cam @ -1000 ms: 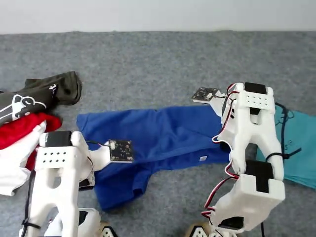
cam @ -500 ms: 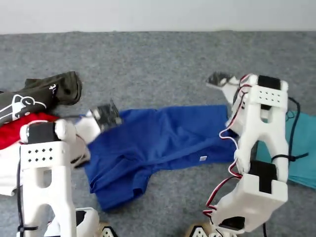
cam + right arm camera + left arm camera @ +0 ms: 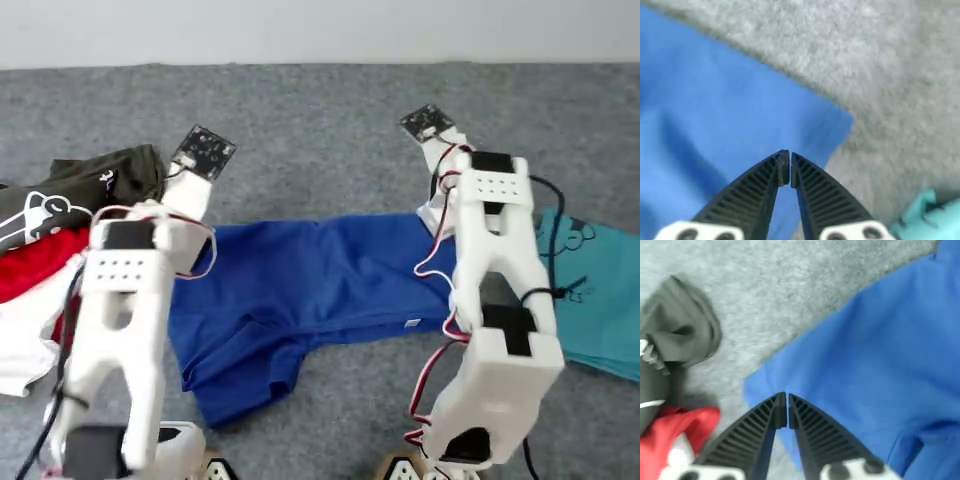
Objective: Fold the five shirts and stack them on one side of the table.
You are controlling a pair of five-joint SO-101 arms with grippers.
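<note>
**Both claws now out at the far corners of the blue shirt**

Shows the left claw pressed together, no cloth visible between its tips, poised over the far left corner of the blue shirt. Shows the right claw likewise pressed together and bare, poised just inside the shirt's far right corner.

Differs from a second ago. Finds the left arm swung off the near, rumpled part of the shirt and stretched out to the far edge. Finds the right arm stretched forward too, from the shirt's right side up to its far corner. Leaves the shirt spread left to right across the middle of the grey table, flat along the far edge, with the near left part bunched and turned over on itself.

Further out on the left, shows a dark green shirt, a red shirt and a white shirt heaped together, touching. On the right, shows a teal shirt lying flat, partly behind the right arm; cannot tell whether folded.

Reads as the set-up for a two-handed fold: one claw at each far corner, ready to draw that edge toward the near side. Calls first for spreading both claws and closing on cloth. Suggests an early stage of the task, with no neat stack visible.
</note>
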